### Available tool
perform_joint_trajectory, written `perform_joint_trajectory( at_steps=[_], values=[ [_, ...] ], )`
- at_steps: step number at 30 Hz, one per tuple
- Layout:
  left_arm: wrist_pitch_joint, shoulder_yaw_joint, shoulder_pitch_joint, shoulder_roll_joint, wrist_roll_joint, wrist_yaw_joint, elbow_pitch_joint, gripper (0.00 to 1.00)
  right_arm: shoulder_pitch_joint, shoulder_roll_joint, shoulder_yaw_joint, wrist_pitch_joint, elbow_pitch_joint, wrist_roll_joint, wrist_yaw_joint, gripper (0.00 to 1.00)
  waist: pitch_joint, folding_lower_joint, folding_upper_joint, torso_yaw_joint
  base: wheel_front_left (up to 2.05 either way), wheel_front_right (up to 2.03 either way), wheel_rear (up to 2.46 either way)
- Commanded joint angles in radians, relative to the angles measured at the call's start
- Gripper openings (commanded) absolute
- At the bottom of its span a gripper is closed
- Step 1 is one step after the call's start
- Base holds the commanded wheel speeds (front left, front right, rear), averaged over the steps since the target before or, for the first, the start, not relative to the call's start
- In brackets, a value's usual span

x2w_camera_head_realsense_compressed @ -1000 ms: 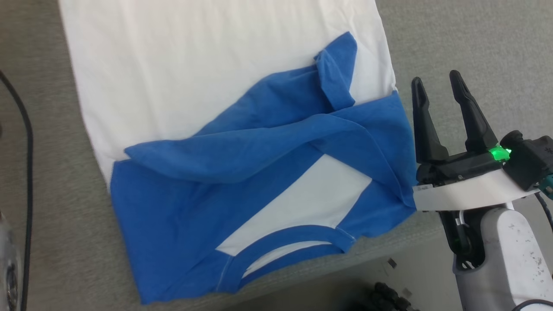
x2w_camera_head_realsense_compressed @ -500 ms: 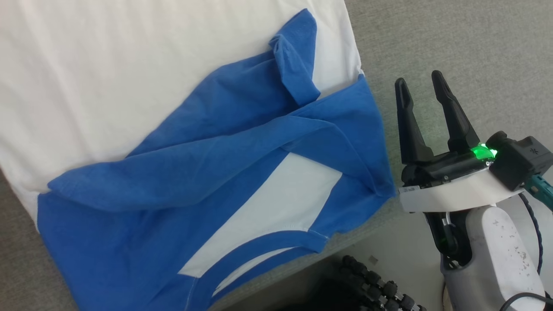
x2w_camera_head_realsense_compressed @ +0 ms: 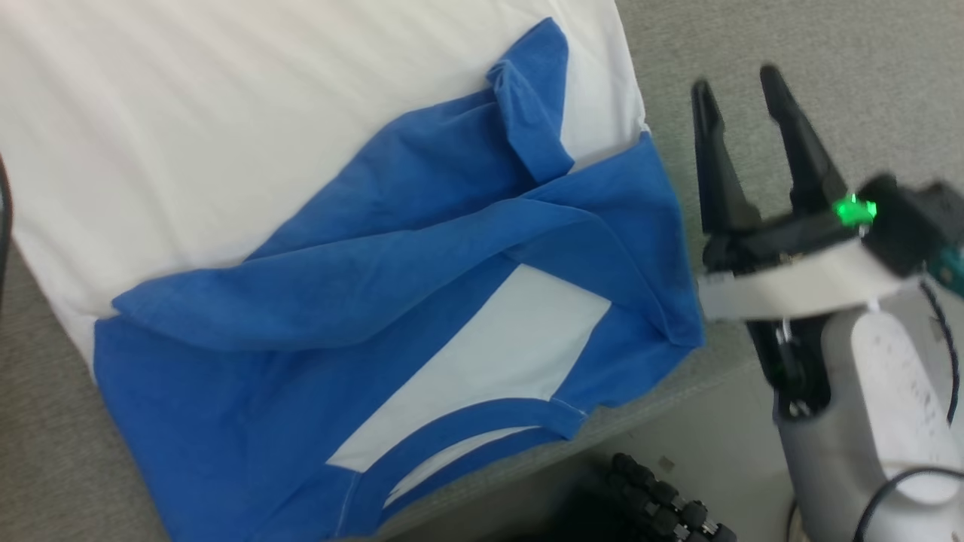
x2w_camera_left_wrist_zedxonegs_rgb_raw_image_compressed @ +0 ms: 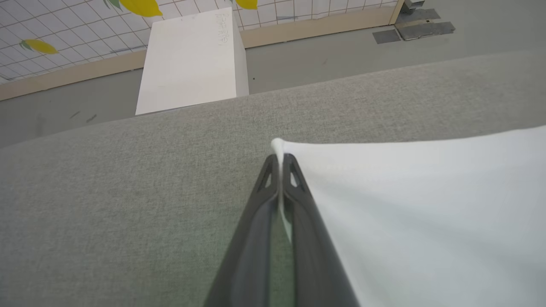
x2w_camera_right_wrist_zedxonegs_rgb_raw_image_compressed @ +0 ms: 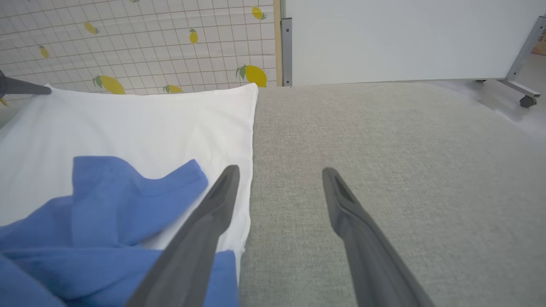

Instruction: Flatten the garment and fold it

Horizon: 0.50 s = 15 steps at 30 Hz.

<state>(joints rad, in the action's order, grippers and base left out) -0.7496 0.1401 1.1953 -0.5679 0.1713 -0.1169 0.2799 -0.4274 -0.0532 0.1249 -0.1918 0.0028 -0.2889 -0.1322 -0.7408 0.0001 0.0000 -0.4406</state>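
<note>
Starting nearest the robot, the garment (x2w_camera_head_realsense_compressed: 226,150) lies spread on the grey fabric-covered surface (x2w_camera_head_realsense_compressed: 791,45). Its blue collar (x2w_camera_head_realsense_compressed: 467,429) sits at the near edge of the surface. Blue sleeve cloth (x2w_camera_head_realsense_compressed: 361,278) is laid across the white body in overlapping layers, and one cuff end (x2w_camera_head_realsense_compressed: 527,120) shows up the right side.

Just beside the garment's right edge, the right tool (x2w_camera_head_realsense_compressed: 736,81) hangs with its jaws spread wide. It holds nothing and is clear of the cloth.

Farther off, at the hem end, the left tool (x2w_camera_left_wrist_zedxonegs_rgb_raw_image_compressed: 279,160) is pinched shut on a white corner of the garment. A small peak of fabric pokes up between its tips.

The sleeves look already folded in, so the step in hand seems to be taking hold of the hem, either to draw it taut or to fold it back toward the collar. One corner is secured. The next move probably calls for the right tool to travel along the right edge to the other hem corner (x2w_camera_right_wrist_zedxonegs_rgb_raw_image_compressed: 251,87) and close on it. Both corners should then lift together, because pulling on one alone could skew the body and spill the sleeves.

By count there is one garment, one collar, one visible cuff and two tools. Beyond the surface there is one white box (x2w_camera_left_wrist_zedxonegs_rgb_raw_image_compressed: 187,59) on the floor, with a lemon-patterned tiled wall (x2w_camera_right_wrist_zedxonegs_rgb_raw_image_compressed: 128,34) behind it.
</note>
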Motion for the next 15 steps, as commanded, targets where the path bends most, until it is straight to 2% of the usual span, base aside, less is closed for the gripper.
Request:
perform_joint_trajectory(
  at_steps=[1,6,12,15],
  values=[
    [0.038,0.0,-0.011,0.001,0.011,0.013,-0.001,0.0,-0.057,0.002,0.001,0.036,-0.004,0.023,0.002,1.0,0.021,-0.0001,0.0,0.032,0.0,0.0,0.0],
    [0.132,0.011,-0.025,0.056,0.058,0.041,0.02,0.0,-0.27,-0.006,-0.013,0.206,0.074,0.056,0.002,1.0,0.037,-0.0001,0.0,0.084,0.0,0.0,0.0],
    [0.189,0.045,-0.013,0.138,0.102,0.071,0.045,0.0,-0.574,-0.003,-0.09,0.414,0.302,0.079,0.002,1.0,0.029,-0.0001,0.0,0.161,0.0,0.0,0.0],
    [0.215,0.072,0.006,0.183,0.113,0.086,0.055,0.0,-0.708,-0.003,-0.152,0.495,0.433,0.127,0.002,1.0,0.016,-0.0001,0.0,0.21,0.0,0.0,0.0]
  ],
)
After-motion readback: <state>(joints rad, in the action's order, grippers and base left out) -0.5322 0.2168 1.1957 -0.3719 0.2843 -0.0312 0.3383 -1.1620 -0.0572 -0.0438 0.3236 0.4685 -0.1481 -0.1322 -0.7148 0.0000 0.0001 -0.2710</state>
